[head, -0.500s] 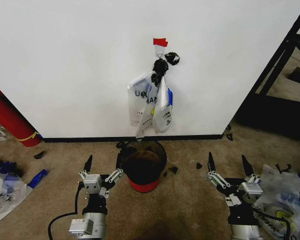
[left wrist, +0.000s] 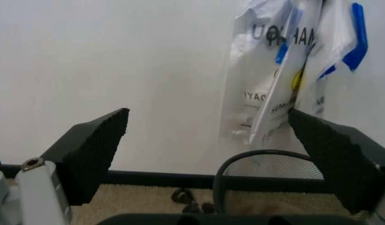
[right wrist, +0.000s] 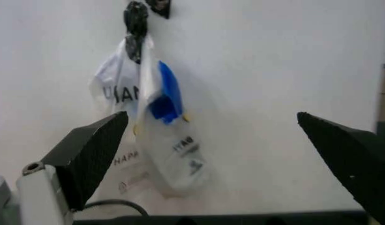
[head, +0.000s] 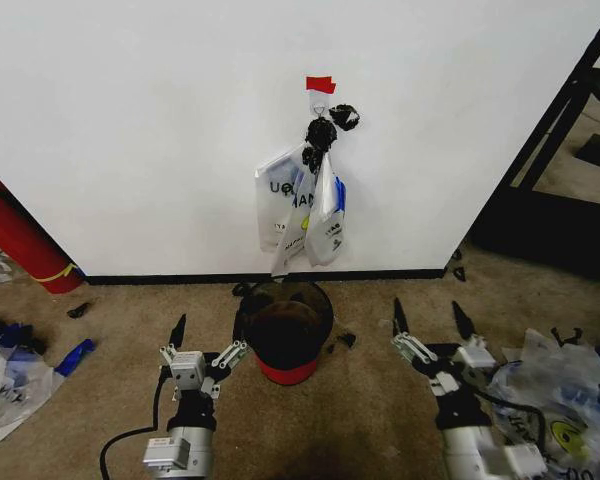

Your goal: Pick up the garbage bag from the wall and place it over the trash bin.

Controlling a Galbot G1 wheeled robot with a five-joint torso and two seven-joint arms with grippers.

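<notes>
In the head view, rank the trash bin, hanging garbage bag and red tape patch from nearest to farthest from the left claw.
1. Trash bin, on the floor just right of the left claw.
2. Garbage bag, hanging on the wall above the bin.
3. Red tape patch, highest, above the bag.

Head high; wrists low, facing wall [head: 130,120]

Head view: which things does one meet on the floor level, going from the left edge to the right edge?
Red cylinder → left hand → trash bin → right hand → heap of see-through bags. The garbage bag hangs on the wall above the bin.
</notes>
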